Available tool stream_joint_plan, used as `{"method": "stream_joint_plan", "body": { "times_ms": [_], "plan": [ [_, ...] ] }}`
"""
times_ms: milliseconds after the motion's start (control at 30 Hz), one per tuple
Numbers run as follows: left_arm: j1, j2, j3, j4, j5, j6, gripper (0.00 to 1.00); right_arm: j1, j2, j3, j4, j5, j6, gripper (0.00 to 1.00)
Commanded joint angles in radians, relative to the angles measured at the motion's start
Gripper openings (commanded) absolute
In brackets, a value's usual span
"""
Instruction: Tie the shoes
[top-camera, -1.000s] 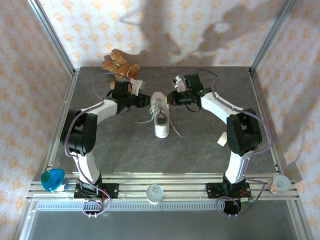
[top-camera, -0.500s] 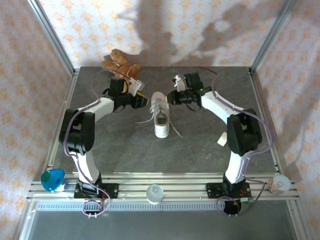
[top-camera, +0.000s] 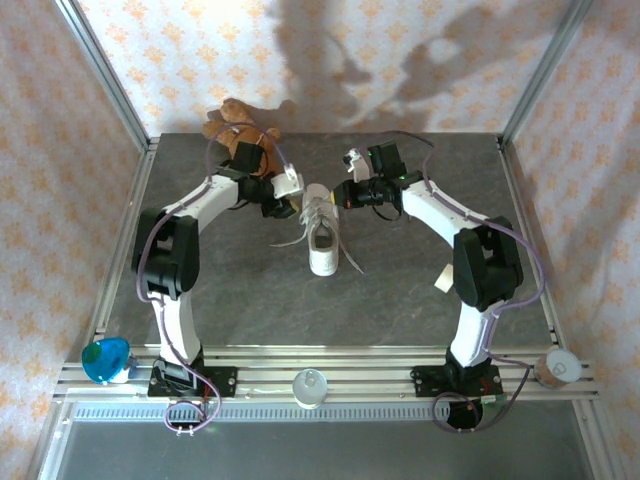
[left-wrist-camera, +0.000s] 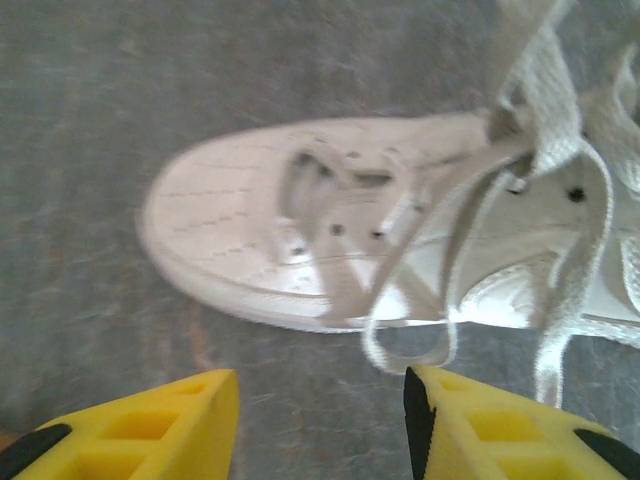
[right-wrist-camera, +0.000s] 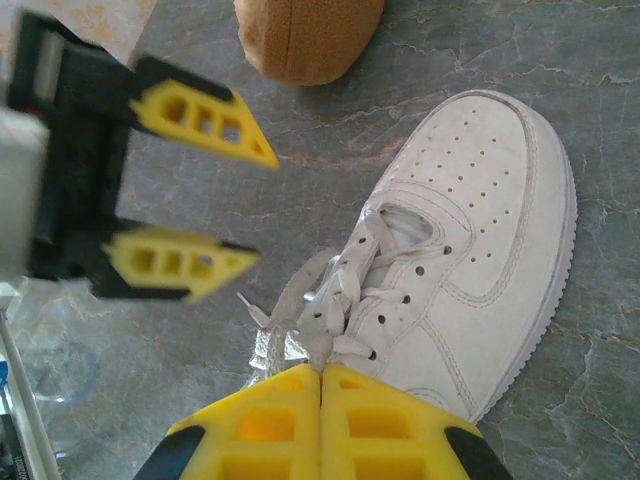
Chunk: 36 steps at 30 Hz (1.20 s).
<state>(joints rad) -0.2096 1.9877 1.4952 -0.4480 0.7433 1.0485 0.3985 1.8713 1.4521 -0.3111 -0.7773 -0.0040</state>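
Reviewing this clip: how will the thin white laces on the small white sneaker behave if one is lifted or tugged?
Likely floppy: the thin white laces droop in loose loops and lie slack on the grey table, so a lifted strand should dangle. The small white low-top sneaker looks light, so a tug may drag it rather than tighten anything.

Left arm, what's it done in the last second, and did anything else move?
The left arm swung its elbow back toward the teddy bear and turned its wrist. The left gripper, fingers open and empty, now faces the sneaker near its toe. The right gripper stayed shut at the laces; the sneaker did not move.
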Motion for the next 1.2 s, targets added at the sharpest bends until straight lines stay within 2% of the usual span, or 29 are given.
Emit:
{"method": "stream_joint_plan", "body": {
  "times_ms": [0, 233, 333, 600, 767, 967, 1167],
  "plan": [
    [-0.032, 0.034, 0.065, -0.1, -0.01, 0.117, 0.49, -0.005, 0.018, 0.041, -0.013, 0.001, -0.028, 0.0],
    [-0.055, 0.09, 0.117, -0.111, -0.003, 0.123, 0.49, -0.005, 0.023, 0.052, -0.024, -0.002, -0.042, 0.0],
    [-0.058, 0.106, 0.135, -0.121, -0.015, 0.13, 0.45, -0.006, 0.028, 0.058, -0.027, -0.004, -0.046, 0.0],
    [-0.062, 0.061, 0.103, -0.173, 0.033, 0.131, 0.0, -0.006, 0.045, 0.086, -0.012, 0.013, -0.02, 0.0],
    [-0.069, -0.028, 0.004, -0.19, -0.016, 0.113, 0.0, -0.005, 0.054, 0.093, -0.006, 0.037, -0.002, 0.0],
    [-0.084, -0.177, -0.13, -0.185, -0.093, 0.0, 0.0, -0.005, 0.058, 0.1, -0.001, 0.047, 0.011, 0.0],
    [-0.152, -0.297, -0.232, -0.192, -0.174, -0.114, 0.0, 0.007, 0.086, 0.134, 0.0, 0.035, 0.014, 0.0]
  ]
}}
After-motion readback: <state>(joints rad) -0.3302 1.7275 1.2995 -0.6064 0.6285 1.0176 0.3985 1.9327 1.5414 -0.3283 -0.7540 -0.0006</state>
